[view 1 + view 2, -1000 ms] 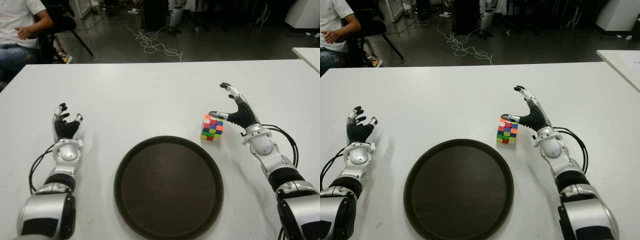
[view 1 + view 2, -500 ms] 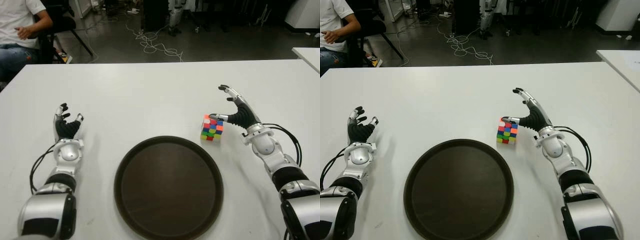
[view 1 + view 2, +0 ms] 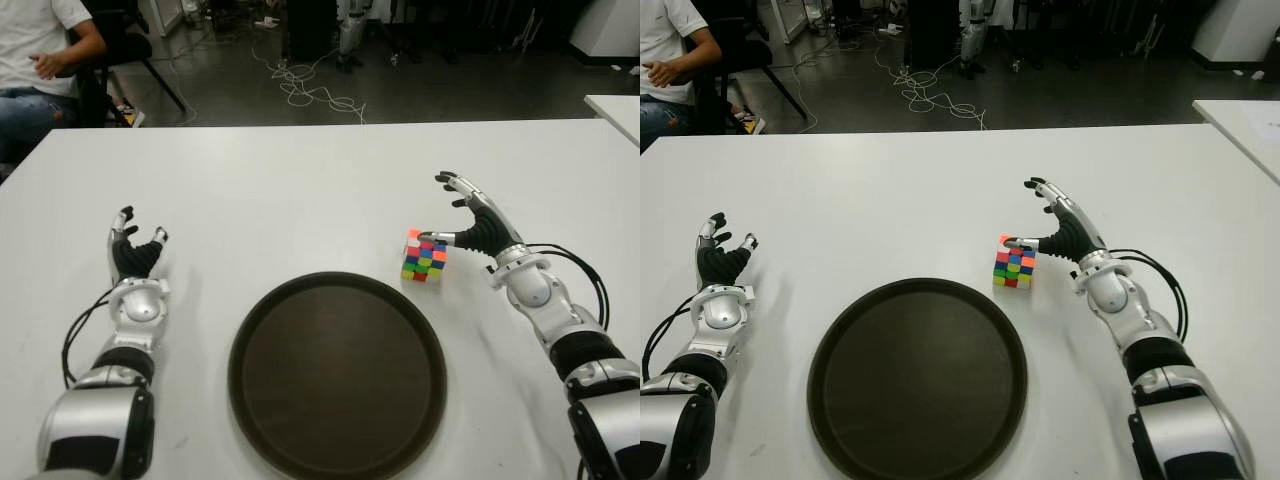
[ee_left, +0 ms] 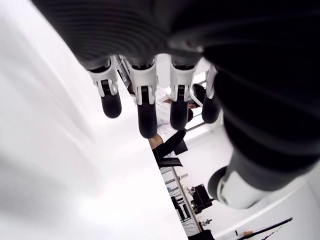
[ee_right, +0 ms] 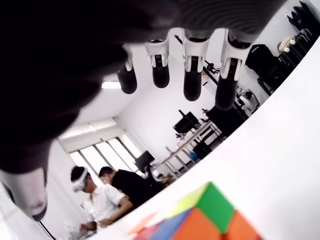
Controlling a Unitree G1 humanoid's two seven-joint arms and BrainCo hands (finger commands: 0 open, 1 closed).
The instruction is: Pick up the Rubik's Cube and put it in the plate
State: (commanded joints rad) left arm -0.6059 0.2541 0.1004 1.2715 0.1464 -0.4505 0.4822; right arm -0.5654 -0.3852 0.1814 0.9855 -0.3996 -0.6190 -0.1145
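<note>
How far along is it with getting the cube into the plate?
Early. Nothing is finished: the Rubik's Cube sits on the table, outside the plate. In hand: the right hand is open beside the cube, thumb at its top. Left: grasp, lift, place. The left hand shows left of the plate.

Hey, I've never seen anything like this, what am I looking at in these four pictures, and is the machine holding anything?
This is a humanoid robot with two arms, each ending in a many-fingered hand. Two pictures come from cameras in its head, looking down at a white table. The other two come from cameras on its wrists, looking past its own fingers. On the table lie a dark round plate and a Rubik's Cube just beyond the plate's right edge. Nothing is held yet: the right hand is open around the cube, thumb at its top edge, fingers arched above. The left hand is open too, idle to the left of the plate.
</note>
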